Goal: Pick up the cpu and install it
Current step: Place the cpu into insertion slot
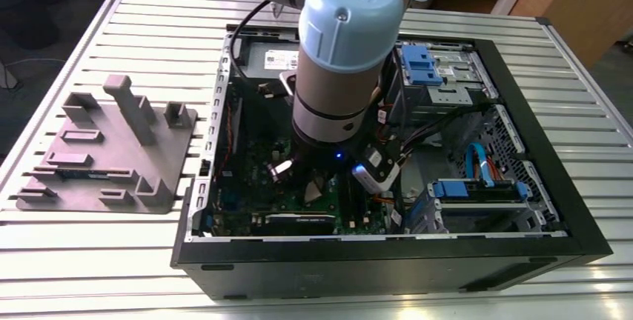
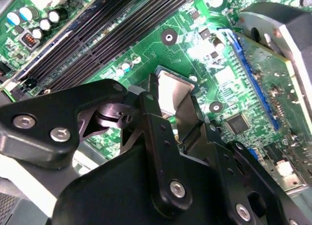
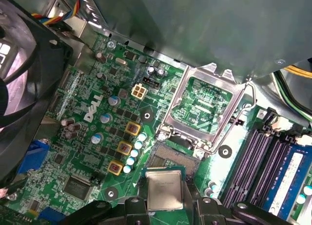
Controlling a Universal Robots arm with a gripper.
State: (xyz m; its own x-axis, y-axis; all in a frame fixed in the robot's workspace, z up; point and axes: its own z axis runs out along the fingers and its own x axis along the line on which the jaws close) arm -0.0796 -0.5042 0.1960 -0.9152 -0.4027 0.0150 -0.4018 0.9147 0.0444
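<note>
pinching the cpu (image 2: 173,88) by two opposite edges, the gripper (image 2: 169,102) has its black fingers (image 2: 151,110) pressed in against the chip, one on each side, as the second wrist view shows. the cpu shows a silver-grey metal top with a thin green rim. it sits low over the green motherboard (image 3: 92,137) and partly covers the dark pin field of the socket (image 3: 163,159) in the first wrist view. whether it touches the socket i cannot tell. just beside the socket the metal load frame (image 3: 202,105) lies flipped open, with the board showing through its window. long black memory slots (image 3: 258,157) run near the socket, and a black fan (image 3: 19,84) stands at the board's edge. in the exterior view the arm (image 1: 346,61) reaches down into the open black computer case (image 1: 554,216), which lies on its side on a slatted metal table (image 1: 99,275). a grey plastic tray (image 1: 109,150) rests on the table to the exterior view's left of the case, apart from it.
</note>
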